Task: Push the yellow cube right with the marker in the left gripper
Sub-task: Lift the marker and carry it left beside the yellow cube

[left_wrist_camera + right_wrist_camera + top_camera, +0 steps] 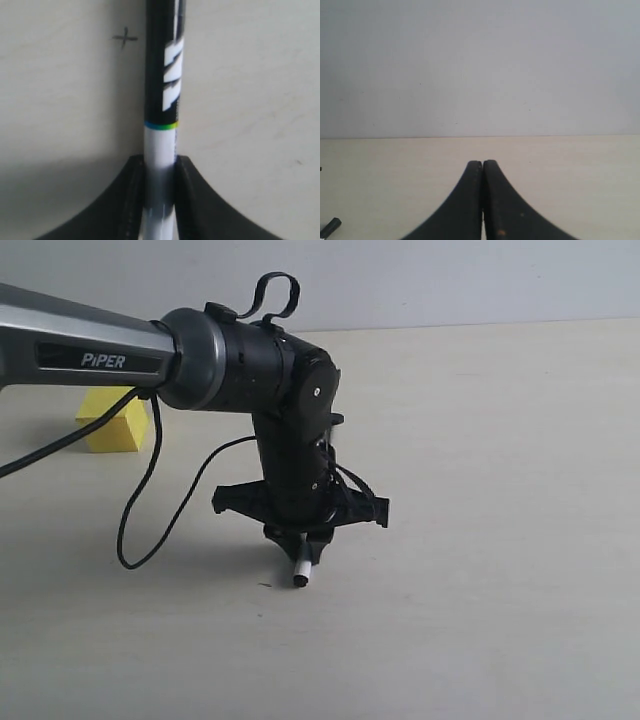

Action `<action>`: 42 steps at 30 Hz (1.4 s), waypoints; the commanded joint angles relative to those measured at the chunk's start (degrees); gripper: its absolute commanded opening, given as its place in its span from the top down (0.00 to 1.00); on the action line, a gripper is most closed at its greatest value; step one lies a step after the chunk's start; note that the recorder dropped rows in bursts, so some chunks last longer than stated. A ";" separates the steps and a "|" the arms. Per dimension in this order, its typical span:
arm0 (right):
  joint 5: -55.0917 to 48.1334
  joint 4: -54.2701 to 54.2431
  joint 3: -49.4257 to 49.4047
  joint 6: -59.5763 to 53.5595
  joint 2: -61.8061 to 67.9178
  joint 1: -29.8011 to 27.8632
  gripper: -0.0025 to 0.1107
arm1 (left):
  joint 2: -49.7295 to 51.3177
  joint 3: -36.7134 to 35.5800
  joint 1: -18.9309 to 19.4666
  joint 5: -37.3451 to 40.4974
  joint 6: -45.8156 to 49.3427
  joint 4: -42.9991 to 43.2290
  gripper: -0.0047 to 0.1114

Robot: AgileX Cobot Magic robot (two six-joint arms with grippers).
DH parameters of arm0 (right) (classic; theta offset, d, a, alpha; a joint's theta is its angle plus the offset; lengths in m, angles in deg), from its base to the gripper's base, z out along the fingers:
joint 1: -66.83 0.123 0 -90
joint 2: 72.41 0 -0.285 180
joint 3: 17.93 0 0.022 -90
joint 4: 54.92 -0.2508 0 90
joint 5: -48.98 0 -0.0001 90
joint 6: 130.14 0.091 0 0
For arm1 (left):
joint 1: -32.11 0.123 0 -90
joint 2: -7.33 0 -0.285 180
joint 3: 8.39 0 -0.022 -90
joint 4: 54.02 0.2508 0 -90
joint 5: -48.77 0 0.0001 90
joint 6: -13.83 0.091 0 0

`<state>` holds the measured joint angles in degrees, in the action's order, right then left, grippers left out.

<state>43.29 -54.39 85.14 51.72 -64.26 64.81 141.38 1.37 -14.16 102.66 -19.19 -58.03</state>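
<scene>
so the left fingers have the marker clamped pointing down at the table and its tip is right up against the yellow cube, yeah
Not quite. The left fingers do have the marker clamped, but lying flat along the table, and its tip is not against the yellow cube. The exterior view shows the cube well apart from the tip, far off to its left.

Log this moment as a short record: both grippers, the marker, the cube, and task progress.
Marker: slim white marker with black printed band, lying flat along the pale tabletop; tip contact unclear
Left gripper: black two-fingered left gripper, closed on the marker's white barrel
Cube: small bright-yellow cube, far left in the exterior view, partly behind the grey arm, apart from the marker
Right gripper: black right gripper, shut, empty
Progress: push not yet begun
</scene>
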 commanded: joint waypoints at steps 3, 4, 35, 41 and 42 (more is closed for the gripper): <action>0.65 -0.11 -0.28 -0.10 -0.36 -0.34 0.98 | -5.30 1.65 0.69 -1.74 7.50 1.14 0.96; 0.65 -0.11 -0.28 -0.10 -0.36 -0.34 0.98 | -6.86 1.96 1.18 -1.72 9.21 1.26 0.96; 0.65 -0.11 -0.28 -0.22 -0.36 -0.34 0.98 | -20.95 2.33 41.48 8.23 100.01 -0.88 0.96; 0.65 -0.11 -0.28 -0.22 -0.36 -0.34 0.98 | -17.15 2.33 45.32 4.63 105.09 1.81 0.96; 0.65 -0.11 -0.28 -0.22 -0.36 -0.34 0.98 | -16.37 2.33 45.32 4.63 104.86 5.56 0.96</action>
<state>43.29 -54.39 85.14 51.72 -64.26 64.81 123.49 3.53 30.56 108.47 84.58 -57.92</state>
